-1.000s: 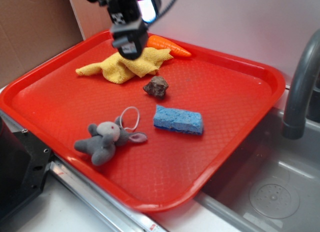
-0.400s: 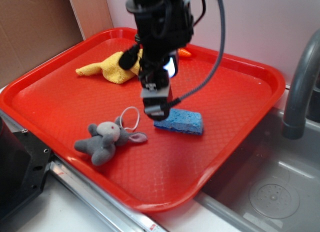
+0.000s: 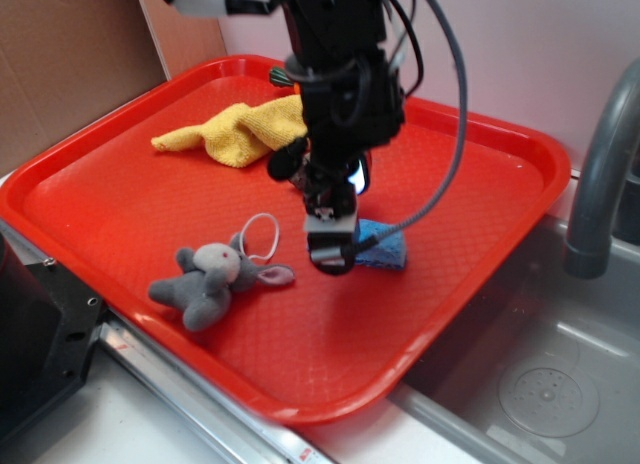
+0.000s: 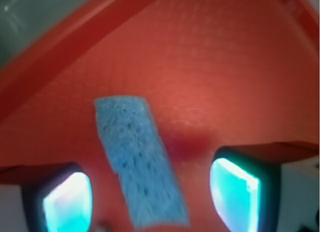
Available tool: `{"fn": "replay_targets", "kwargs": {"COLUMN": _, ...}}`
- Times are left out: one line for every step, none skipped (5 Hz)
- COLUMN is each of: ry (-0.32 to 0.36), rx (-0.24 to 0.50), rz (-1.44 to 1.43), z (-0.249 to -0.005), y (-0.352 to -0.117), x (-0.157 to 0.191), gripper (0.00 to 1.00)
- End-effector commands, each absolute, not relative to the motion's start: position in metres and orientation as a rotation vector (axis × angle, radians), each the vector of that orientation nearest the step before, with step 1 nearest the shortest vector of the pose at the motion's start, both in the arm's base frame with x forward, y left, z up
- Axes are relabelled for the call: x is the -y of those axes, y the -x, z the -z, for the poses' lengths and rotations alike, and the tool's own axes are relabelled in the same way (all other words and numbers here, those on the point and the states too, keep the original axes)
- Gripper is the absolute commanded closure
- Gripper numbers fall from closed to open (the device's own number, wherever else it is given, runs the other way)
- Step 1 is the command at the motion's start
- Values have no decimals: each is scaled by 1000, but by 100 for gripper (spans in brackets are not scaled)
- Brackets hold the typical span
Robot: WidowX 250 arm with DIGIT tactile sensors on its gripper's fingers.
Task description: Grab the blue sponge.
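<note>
Grey plush bunny (image 3: 208, 280) at left, best left untouched. Centre: end effector (image 3: 331, 254) spread wide, poised over blue sponge (image 4: 140, 161) on red tray (image 3: 120, 199). Advisable: centre across narrow width, descend, then close.

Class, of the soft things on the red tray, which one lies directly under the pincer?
The light-blue foam sponge; the yellow cloth and grey plush bunny lie off to the side.

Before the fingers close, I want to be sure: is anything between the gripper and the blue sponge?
Nothing visible. In the wrist view the blue sponge lies on the bare tray between the open fingers.
</note>
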State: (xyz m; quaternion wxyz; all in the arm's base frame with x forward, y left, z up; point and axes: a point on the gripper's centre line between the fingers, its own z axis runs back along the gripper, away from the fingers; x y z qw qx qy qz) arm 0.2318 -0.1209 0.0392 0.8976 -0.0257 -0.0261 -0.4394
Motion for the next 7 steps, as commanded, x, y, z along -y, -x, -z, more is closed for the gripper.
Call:
{"fn": "replay_targets", "kwargs": {"ry": 50, "rx": 106, "rz": 1073, "z": -31, "y": -235, "x": 151, "gripper": 0}}
{"fn": "replay_targets", "kwargs": {"ry": 35, "rx": 121, "rz": 1046, "z": -28, "y": -235, "x": 151, "gripper": 100}}
{"fn": "replay_targets", "kwargs": {"ry": -16, "rx": 103, "rz": 992, "z": -31, "y": -236, "x": 149, "gripper": 100}}
{"fn": "replay_targets", "kwargs": {"ry": -84, "rx": 28, "rz": 857, "z": -61, "y": -238, "x": 139, "gripper": 100}}
{"fn": "replay_targets", "kwargs": {"ry": -107, "rx": -29, "rz": 702, "z": -107, "y": -237, "x": 128, "gripper": 100}}
{"fn": "replay_targets", "kwargs": {"ry": -88, "rx": -17, "rz": 552, "z": -145, "y": -230, "x": 113, "gripper": 100}}
{"fn": "replay_targets", "kwargs": {"ry": -15, "rx": 13, "rz": 455, "z": -180, "y": -213, "x": 90, "gripper": 100}}
